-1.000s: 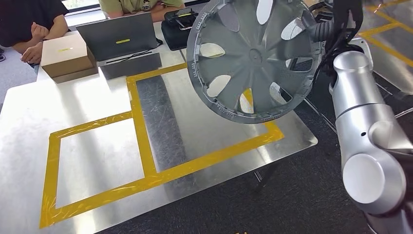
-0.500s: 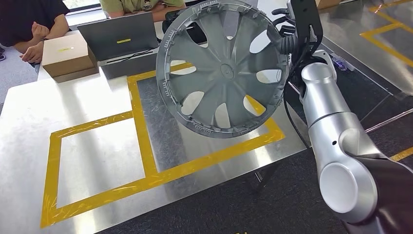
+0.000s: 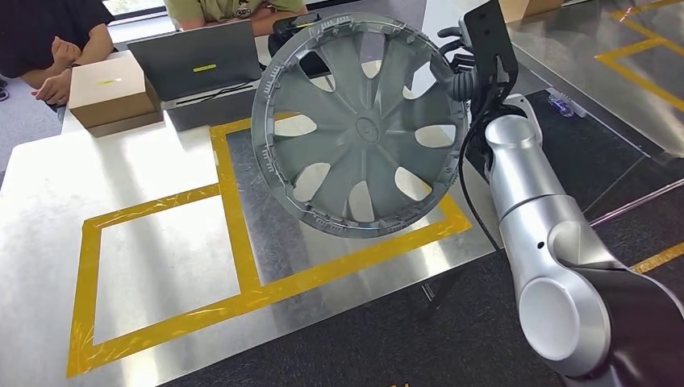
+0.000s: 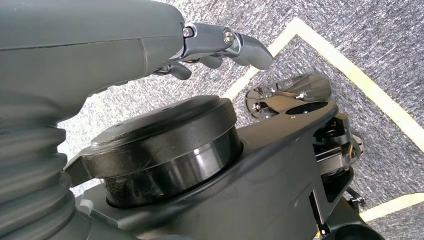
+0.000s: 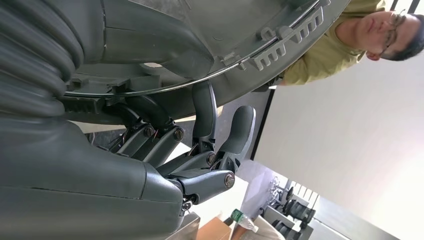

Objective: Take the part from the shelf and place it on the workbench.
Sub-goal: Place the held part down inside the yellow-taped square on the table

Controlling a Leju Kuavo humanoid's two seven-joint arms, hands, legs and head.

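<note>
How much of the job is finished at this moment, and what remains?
Done: the round grey plastic wheel cover is off the shelf. In hand: the right hand grips its rim, holding it tilted above the shiny metal workbench. Left: lowering it onto the bench, perhaps inside the yellow tape rectangle, and letting go.

Shiny metal workbench (image 3: 161, 169), yellow tape rectangles (image 3: 230, 201), cardboard box (image 3: 109, 93) and laptop (image 3: 198, 64) at far edge

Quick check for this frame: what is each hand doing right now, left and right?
Left hand: holds nothing, fingers curled in, hanging over the floor.
Right hand: grips the rim of the hubcap, held tilted above the workbench.
</note>
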